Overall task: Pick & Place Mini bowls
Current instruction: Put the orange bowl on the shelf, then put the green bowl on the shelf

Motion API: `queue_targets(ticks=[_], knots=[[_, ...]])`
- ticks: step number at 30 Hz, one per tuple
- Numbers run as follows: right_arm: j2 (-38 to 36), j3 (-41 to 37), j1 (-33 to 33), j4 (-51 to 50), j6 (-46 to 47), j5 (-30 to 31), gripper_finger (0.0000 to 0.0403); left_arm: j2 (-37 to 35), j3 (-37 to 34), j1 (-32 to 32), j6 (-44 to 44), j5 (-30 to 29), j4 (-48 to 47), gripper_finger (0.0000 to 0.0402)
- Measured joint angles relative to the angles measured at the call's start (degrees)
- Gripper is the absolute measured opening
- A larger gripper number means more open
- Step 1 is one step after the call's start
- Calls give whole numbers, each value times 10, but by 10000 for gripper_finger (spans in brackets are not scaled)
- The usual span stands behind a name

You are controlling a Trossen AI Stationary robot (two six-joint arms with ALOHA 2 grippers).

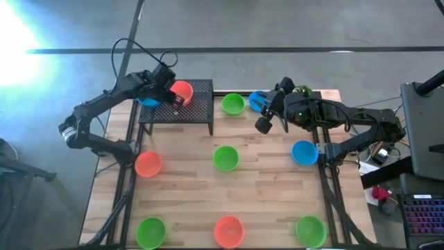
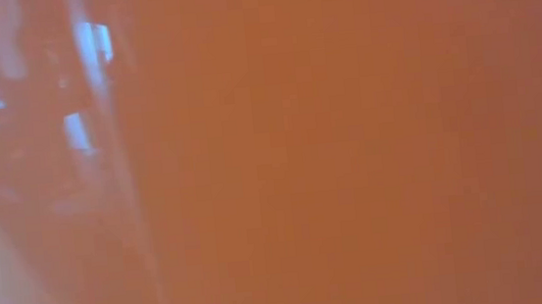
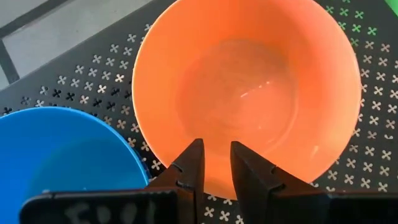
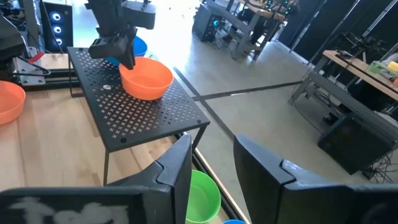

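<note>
An orange mini bowl (image 1: 183,90) (image 3: 249,93) sits upright on the black mesh stand (image 1: 187,114) (image 4: 143,118), beside a blue mini bowl (image 1: 148,100) (image 3: 56,155). My left gripper (image 1: 173,97) (image 3: 216,144) points steeply down over the orange bowl's near rim, its fingers a narrow gap apart with the bowl's inner wall showing between them. My right gripper (image 1: 262,112) (image 4: 211,155) hangs mostly shut above the table's far edge with nothing between its fingers. Below it are a green bowl (image 4: 202,196) (image 1: 233,104) and a blue bowl (image 1: 257,99). My left gripper stands at the orange bowl's rim (image 3: 186,186) on the side toward the blue bowl, coming from above at a slant. The fingers (image 3: 193,168) cover the rim there, so I cannot tell whether they touch it.
Several more mini bowls stand on the wooden table: orange (image 1: 148,164), green (image 1: 225,157) and blue (image 1: 304,152) in the middle row, green (image 1: 150,231), orange (image 1: 228,230) and green (image 1: 310,230) along the near edge. An orange blur fills the low view.
</note>
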Motion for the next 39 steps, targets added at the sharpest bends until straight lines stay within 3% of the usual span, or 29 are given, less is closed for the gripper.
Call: queue_targets(ticks=[11,25,32,39], knots=[[0,0,0,0,0,0,115,0,5,0,-1,-47,-19,71],[0,0,0,-2,3,-1,117,-7,67,-14,3,-50,-25,71],[0,0,0,-36,4,-109,130,-38,99,-97,16,-50,-25,71],[2,0,0,-70,4,-187,145,-61,94,-241,7,-86,-24,71]])
